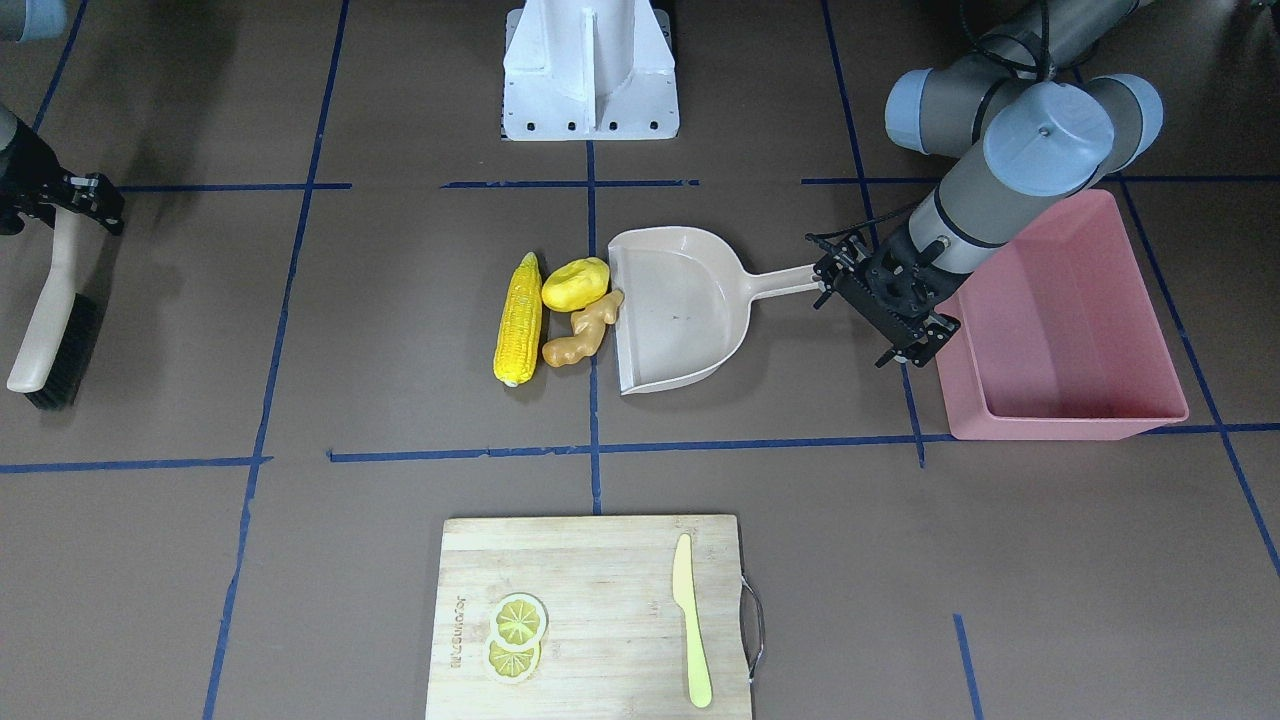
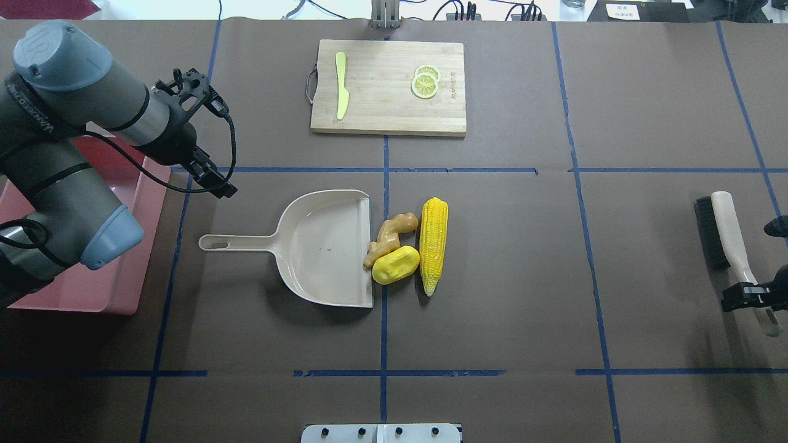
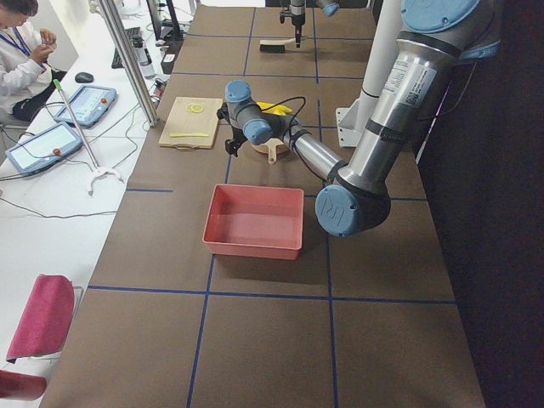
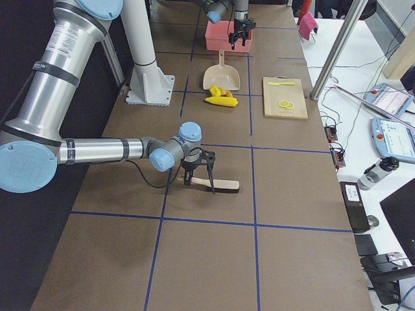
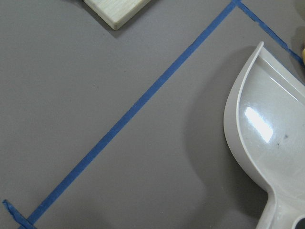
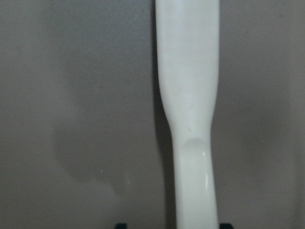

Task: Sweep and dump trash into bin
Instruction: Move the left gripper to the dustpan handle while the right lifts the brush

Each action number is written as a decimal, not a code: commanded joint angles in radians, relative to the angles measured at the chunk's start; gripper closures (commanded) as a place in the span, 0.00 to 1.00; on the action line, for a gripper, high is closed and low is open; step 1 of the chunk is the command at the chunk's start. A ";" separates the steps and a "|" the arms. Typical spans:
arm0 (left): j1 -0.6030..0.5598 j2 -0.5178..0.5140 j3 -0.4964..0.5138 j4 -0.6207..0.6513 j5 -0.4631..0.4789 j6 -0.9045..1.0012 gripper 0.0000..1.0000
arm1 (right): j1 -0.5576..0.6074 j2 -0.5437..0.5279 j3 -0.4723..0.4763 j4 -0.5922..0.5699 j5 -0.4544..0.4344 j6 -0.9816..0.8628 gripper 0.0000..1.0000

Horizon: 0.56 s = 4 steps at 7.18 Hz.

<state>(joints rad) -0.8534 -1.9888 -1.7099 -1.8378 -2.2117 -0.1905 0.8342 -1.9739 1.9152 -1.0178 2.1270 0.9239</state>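
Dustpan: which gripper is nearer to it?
Left. The left gripper hovers by the dustpan handle; the right gripper is closing on the brush far across the table.

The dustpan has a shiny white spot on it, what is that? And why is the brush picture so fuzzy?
Left wrist view: the spot is lamp glare on the dustpan, which looks glossy. Right wrist view: the brush handle fills the frame, so close that its edges blur.

Yellows on a brown desk [image 2: 554, 277]
Yellow corn [image 2: 433, 243], yellow lump [image 2: 396, 264], tan-orange ginger [image 2: 389, 235]; beige dustpan [image 2: 320, 247], pink bin [image 2: 98, 277], blue tape grid [image 2: 385, 344].
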 commanded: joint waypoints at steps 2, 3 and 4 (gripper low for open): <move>0.016 -0.004 -0.005 0.000 0.004 -0.001 0.00 | 0.008 -0.022 0.021 0.008 0.005 -0.011 0.98; 0.017 -0.004 -0.014 0.000 0.006 0.000 0.00 | 0.008 -0.023 0.033 0.010 0.011 -0.013 1.00; 0.023 -0.007 -0.017 0.000 0.009 0.009 0.00 | 0.009 -0.025 0.069 0.008 0.013 -0.014 1.00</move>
<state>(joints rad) -0.8362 -1.9936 -1.7213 -1.8377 -2.2057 -0.1886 0.8421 -1.9958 1.9504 -1.0096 2.1360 0.9122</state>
